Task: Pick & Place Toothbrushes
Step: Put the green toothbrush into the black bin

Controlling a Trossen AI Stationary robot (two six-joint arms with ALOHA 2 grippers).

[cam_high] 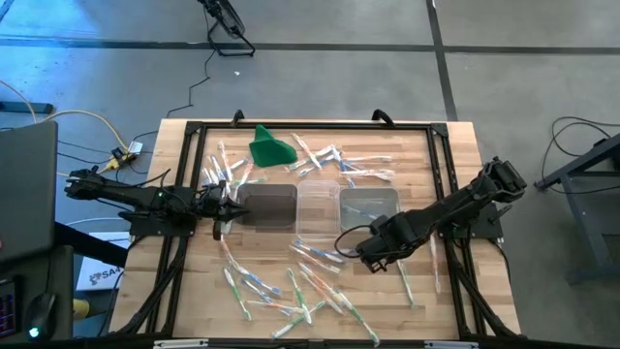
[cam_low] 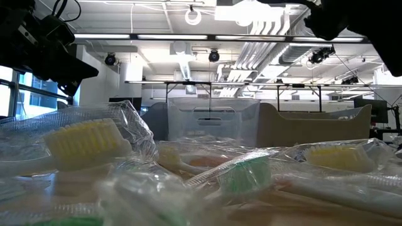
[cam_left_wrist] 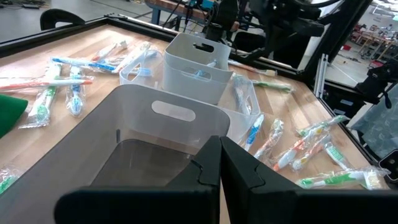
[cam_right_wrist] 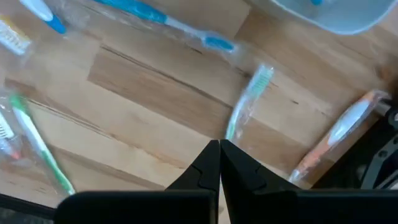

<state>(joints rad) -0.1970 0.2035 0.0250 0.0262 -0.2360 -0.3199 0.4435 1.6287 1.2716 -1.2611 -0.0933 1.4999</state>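
Observation:
Wrapped toothbrushes (cam_high: 291,291) lie scattered on the wooden table around three tubs in a row: a dark tub (cam_high: 266,206), a clear one (cam_high: 318,208) and a right one (cam_high: 370,206). A blue toothbrush (cam_left_wrist: 199,73) lies in the right tub (cam_left_wrist: 196,68). My left gripper (cam_high: 231,206) is shut and level just left of the dark tub (cam_left_wrist: 161,124). My right gripper (cam_high: 360,250) is shut and points down above the table, in front of the right tub. Below it lies a green toothbrush (cam_right_wrist: 249,102), its handle end hidden behind my right gripper (cam_right_wrist: 219,146).
A green cloth-like lump (cam_high: 271,148) lies at the back, left of centre. More toothbrushes (cam_high: 339,160) lie behind the tubs and along the front (cam_low: 88,144). A black frame (cam_high: 310,126) borders the table. An orange toothbrush (cam_right_wrist: 345,127) lies near my right gripper.

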